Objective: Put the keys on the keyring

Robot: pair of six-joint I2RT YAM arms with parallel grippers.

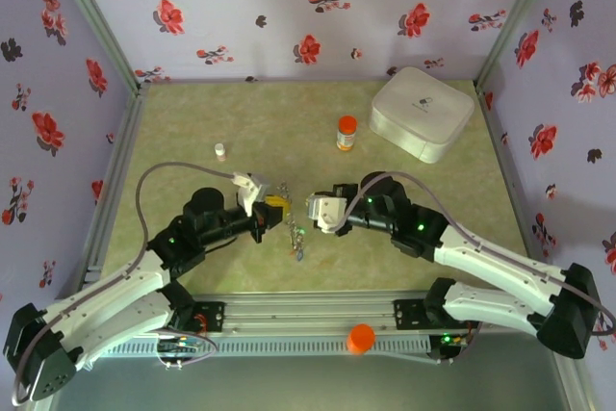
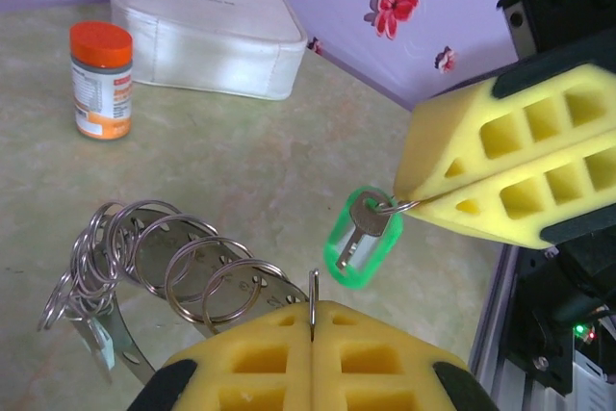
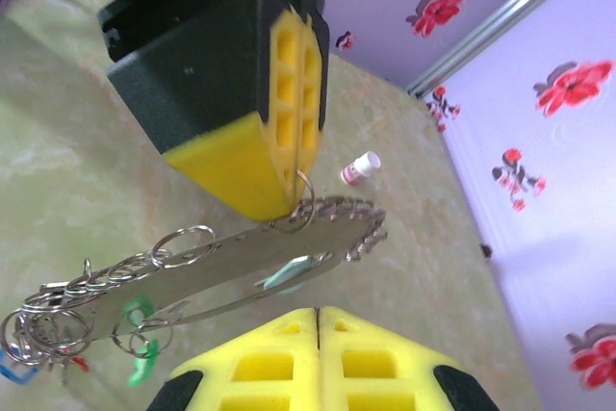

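**A:** What is standing at the left of the counter?

**B:** A small white vial is standing there, apart from both arms.

**A:** And the left pincer?

**B:** Its yellow pads are pressing together on a thin wire loop of the keyring. The keyring is stretching away from it as a flat holed band, with a bunch of loose rings hanging at the far end. That end seems to be hanging clear of the counter, though the angle is leaving it unsure.

**A:** What is dangling just right of that?

**B:** A green-tagged key is hanging by its small ring. The right pincer is pinching that ring between its closed tips, near the keyring but not touching it.

**A:** And beyond them?

**B:** An orange-capped bottle is standing upright, with a white case lying to its right, by the wall.
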